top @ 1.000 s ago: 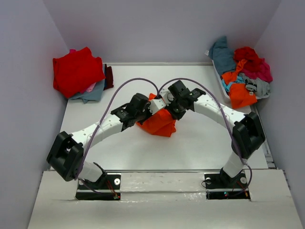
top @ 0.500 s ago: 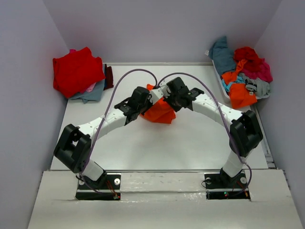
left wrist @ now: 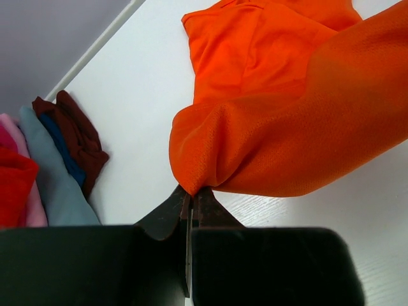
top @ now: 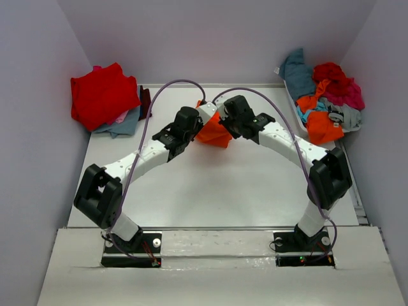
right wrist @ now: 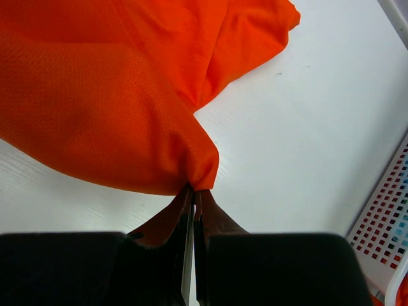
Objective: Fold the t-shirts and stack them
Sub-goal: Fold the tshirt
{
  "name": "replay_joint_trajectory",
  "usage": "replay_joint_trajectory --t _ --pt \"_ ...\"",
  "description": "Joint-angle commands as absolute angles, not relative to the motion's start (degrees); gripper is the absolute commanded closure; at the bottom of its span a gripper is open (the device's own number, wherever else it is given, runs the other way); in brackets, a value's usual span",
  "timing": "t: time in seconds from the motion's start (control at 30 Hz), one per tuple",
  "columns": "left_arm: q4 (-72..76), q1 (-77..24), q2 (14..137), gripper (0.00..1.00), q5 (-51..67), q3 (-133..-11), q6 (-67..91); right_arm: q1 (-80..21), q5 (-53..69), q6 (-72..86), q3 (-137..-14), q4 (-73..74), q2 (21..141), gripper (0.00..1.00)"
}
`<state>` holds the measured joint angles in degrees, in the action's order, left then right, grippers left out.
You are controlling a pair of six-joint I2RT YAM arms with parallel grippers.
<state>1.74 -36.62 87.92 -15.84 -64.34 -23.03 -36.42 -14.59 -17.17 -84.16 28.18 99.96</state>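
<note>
Top external shows me the orange t-shirt [top: 213, 134] bunched in the far half of the table [top: 223, 191], midway between its left and right edges. The left arm [top: 143, 159] and right arm [top: 287, 143] meet over it, and their wrists cover much of the cloth. Two purple cables [top: 178, 81] arch above them. At the far left corner sits a stack with a red t-shirt [top: 102, 95] on top, and grey-blue cloth [top: 121, 124] beneath it. At the far right corner a white basket [top: 292, 102] is heaped with loose shirts [top: 328, 95] in teal, red, magenta, orange and grey.

Left wrist: my left gripper [left wrist: 190, 194] has its fingers clenched on a puckered fold of the orange t-shirt. The rest of the shirt spreads away across the white tabletop. The stack lies off to the left, apart from the shirt, showing dark maroon [left wrist: 80, 131], blue, pale grey-blue, pink and red edges.

Right wrist: my right gripper [right wrist: 194, 191] is pinched tight on another gathered point of the same shirt, the cloth fanning out to the upper left. The basket's mesh wall fills the lower right corner, well apart from the shirt.
</note>
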Motion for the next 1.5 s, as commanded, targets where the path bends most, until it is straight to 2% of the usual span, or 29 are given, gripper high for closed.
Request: replay_joint_trajectory --t 0.0,0.27,0.47,0.83,1.2,1.23,1.27,1.33,1.37,1.43,1.47 --pt "5.45 -36.30 87.36 0.94 -18.28 -65.66 -21.45 -36.74 -14.07 -17.84 -86.84 27.24 97.73 0.93" --pt "0.09 -36.30 83.33 0.94 -13.46 -60.12 -23.90 -36.74 -6.69 -16.52 -87.28 35.93 96.86 0.93" --pt "-12.47 -36.30 81.04 0.94 -5.90 -57.31 -26.89 -36.74 3.51 -16.26 -85.70 45.34 94.93 0.93" --pt "-34.25 -37.52 75.68 0.94 8.16 -58.88 -32.43 -38.41 19.59 -18.72 -84.46 60.27 92.02 0.93" --pt "-47.01 -42.28 75.41 0.94 15.90 -62.40 -32.61 -40.08 34.62 -22.32 -84.55 74.52 93.69 0.93" --pt "-47.72 -42.28 75.58 0.92 16.52 -62.84 -32.52 -40.60 35.24 -22.76 -84.55 75.84 93.87 0.90" --pt "-48.68 -42.28 75.59 0.90 16.70 -63.71 -32.43 -40.61 35.33 -23.20 -84.38 76.02 93.52 0.78" --pt "-49.57 -42.28 75.32 0.69 17.40 -65.03 -32.69 -40.61 35.42 -24.08 -84.29 76.29 92.64 0.57" --pt "-49.74 -42.28 75.24 0.61 17.40 -65.39 -32.61 -40.61 35.25 -24.52 -84.29 76.12 92.03 0.44" --pt "-50.01 -42.28 75.41 0.51 17.49 -65.92 -32.43 -40.61 33.84 -24.70 -84.37 75.85 90.53 0.28" --pt "-50.10 -42.28 75.32 0.46 17.58 -66.09 -32.52 -40.61 33.75 -25.05 -84.55 76.11 90.35 0.26"
